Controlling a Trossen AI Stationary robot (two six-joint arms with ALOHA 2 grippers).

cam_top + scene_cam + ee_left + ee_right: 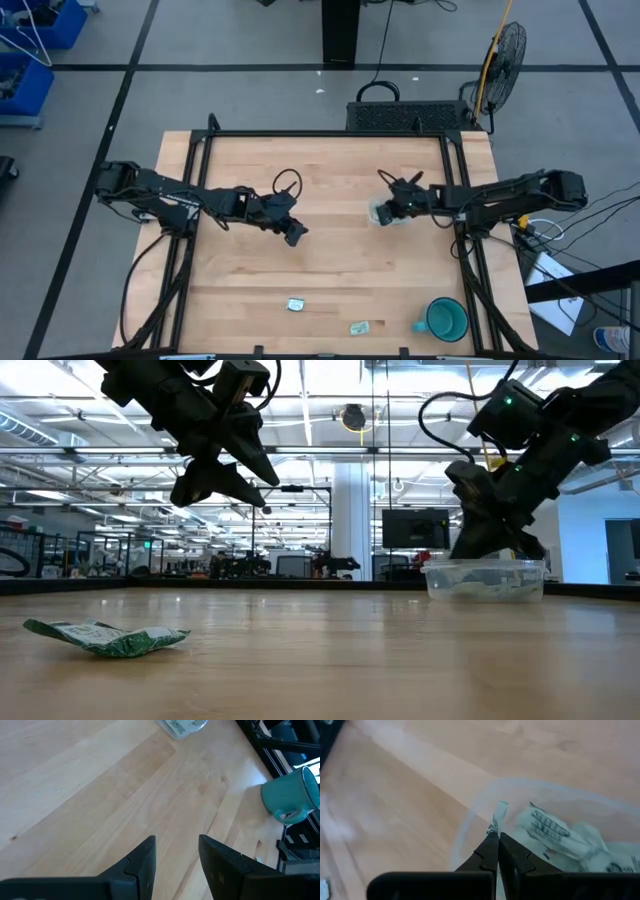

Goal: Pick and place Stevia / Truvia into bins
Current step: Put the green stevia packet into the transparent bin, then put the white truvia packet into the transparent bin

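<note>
My right gripper (496, 836) hovers over the clear tub (386, 214), near its rim (475, 805), shut on one pale green and white sachet. Several more sachets (555, 832) lie inside the tub (485, 580). My left gripper (175, 852) is open and holds nothing; it hangs above bare wood near the table's middle (293, 232). Two loose sachets lie flat near the table's near edge (295, 304) (360, 327). In the low view one crumpled sachet (105, 637) lies in the foreground. My right gripper pinches a sachet between its two fingertips, by its end (494, 827). The rest of the sachet (500, 811) sticks out past the tips, seen edge-on. The sachet is lifted clear, over the inside of the tub by its rim.
A teal mug (443, 320) with a handle stands near the table's near right corner and also shows in the left wrist view (290, 795). Black frame rails run along the table's left and right sides (470, 260). Bare wood lies between the two grippers.
</note>
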